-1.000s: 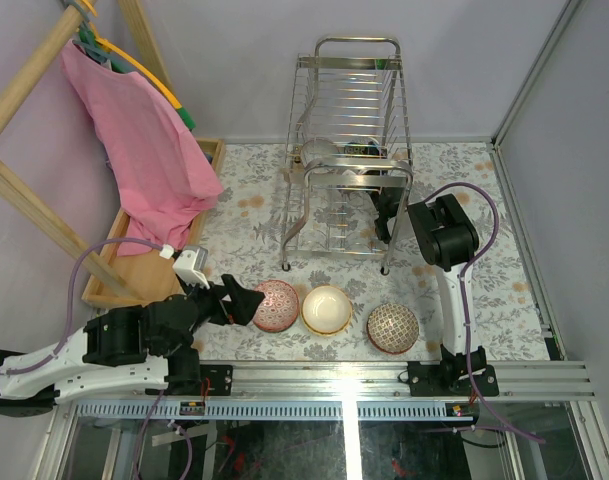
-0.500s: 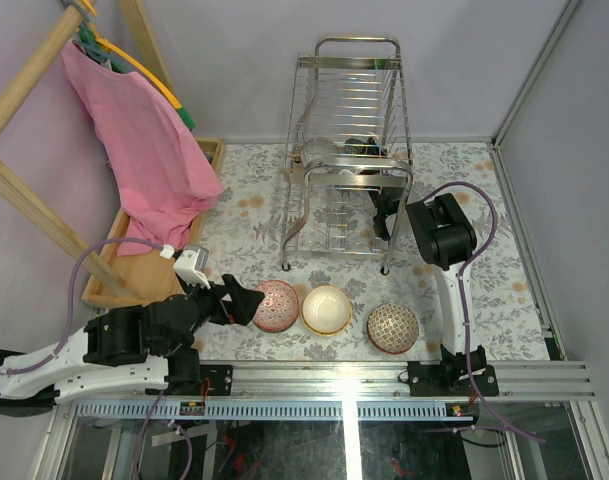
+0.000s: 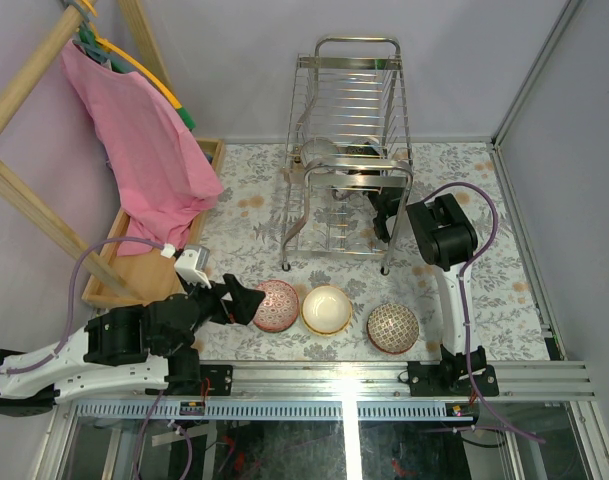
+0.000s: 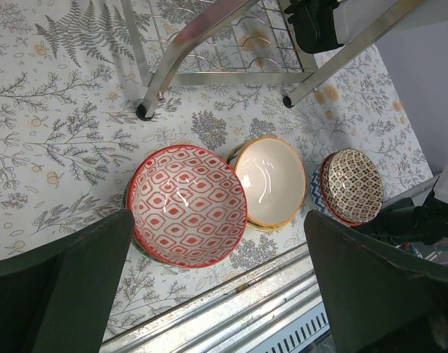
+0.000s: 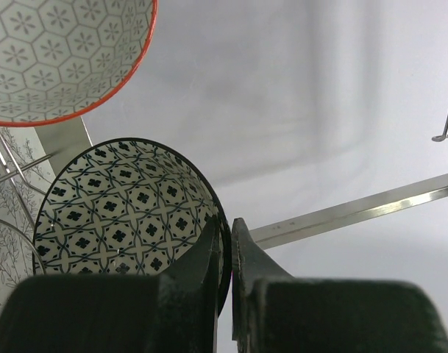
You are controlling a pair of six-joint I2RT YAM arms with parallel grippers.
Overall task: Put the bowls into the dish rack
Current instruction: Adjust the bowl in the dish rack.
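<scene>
A: What lies nearest, along the near edge of the worktop (image 3: pixel 244 225)?

B: Three bowls in a row, rims up. From left to right there is a red-and-white bowl (image 4: pixel 187 204), a cream bowl (image 4: pixel 271 180) touching it, and a brown-patterned bowl (image 4: pixel 354 185) a little apart. Each seems to rest on another bowl beneath. The left gripper (image 3: pixel 251 305) hovers just left of the red-and-white bowl, its fingers spread wide and holding nothing.

A: And farther back?

B: The dish rack (image 3: pixel 349 100) stands at the middle of the far edge. The right gripper (image 5: pixel 225 243) is at the rack's right side, its fingers nearly pressed together. They pinch the rim of a black-and-white bowl (image 5: pixel 121 209) standing on edge. A red-rimmed bowl (image 5: pixel 62 51) sits to its left.

A: How would these bowls handle?

B: They are likely stiff, glazed and slippery, fairly heavy for their size, and prone to chipping against wire. The rim looks the best hold, with one finger inside the wall and one outside.
</scene>
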